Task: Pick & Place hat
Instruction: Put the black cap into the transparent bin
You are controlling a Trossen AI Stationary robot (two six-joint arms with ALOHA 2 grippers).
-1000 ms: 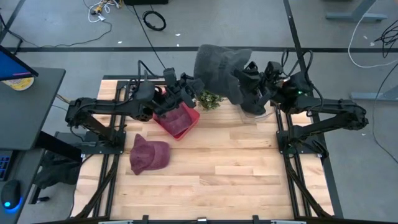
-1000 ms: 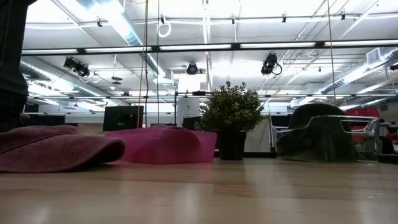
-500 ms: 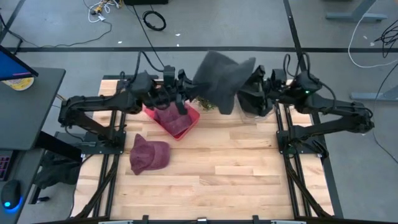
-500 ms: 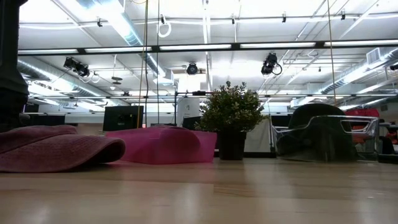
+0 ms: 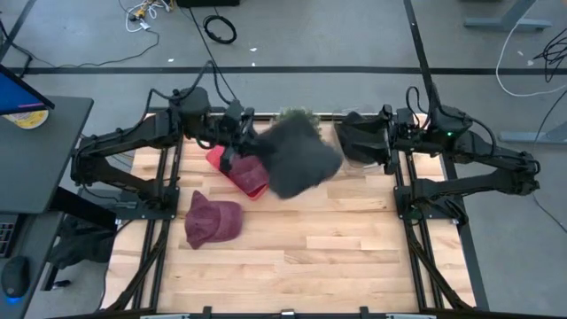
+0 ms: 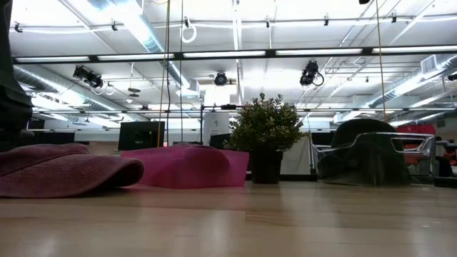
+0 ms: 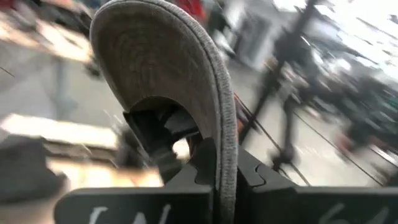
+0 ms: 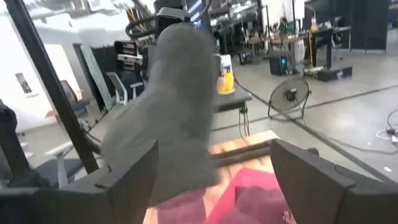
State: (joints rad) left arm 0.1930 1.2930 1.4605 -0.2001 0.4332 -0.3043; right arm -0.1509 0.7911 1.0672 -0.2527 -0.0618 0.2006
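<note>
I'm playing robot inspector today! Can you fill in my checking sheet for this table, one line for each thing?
Surface: wooden table, bare at the near half.
Job's things: grey hat hangs in the air from the left gripper, to the right of the pink bin; maroon hat lies on the table, near the left side.
Clutter: small potted plant at the far edge; clear bin on the right.
Grippers: left jaws shut on the grey hat's brim; right gripper jaws open, holding nothing.
Cables: loose ones on the floor beyond the table.
Surroundings: workshop, desk with monitor at left; no people seen.
</note>
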